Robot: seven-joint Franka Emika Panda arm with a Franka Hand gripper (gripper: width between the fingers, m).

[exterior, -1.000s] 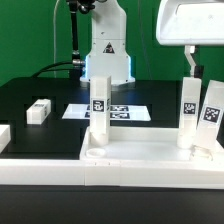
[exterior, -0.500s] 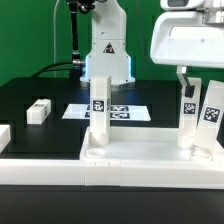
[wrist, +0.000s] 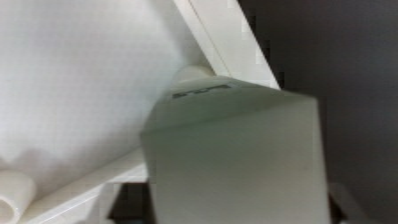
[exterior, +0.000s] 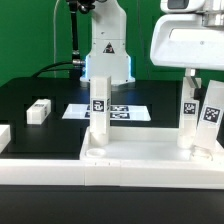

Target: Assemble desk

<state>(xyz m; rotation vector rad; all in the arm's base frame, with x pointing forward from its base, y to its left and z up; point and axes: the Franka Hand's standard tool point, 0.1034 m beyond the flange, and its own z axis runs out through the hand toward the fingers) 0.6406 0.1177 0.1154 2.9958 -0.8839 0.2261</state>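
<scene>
Claw hung over the desk panel, at the corner on the exterior view's right, with its fingertips around the upper part of the outer, leaning leg. Whether it was open, closed or gripping that leg I cannot tell: the exterior view was too coarse, and the wrist view was filled by a blurred pale block, probably that leg seen from close up, beside the panel's rim.

The panel lay flat on the black counter, along its near edge. Three legs stood on it, two of them upright: the leaning one at the claw, a second leg just beside it toward the panel's middle, and a third leg at the panel's opposite back corner. A fourth leg lay loose on the counter, well apart from the panel, beyond that same corner.

By my reading the job was well past halfway. How firmly the standing legs were seated did not show. The loose leg had not yet been brought over and fitted.
</scene>
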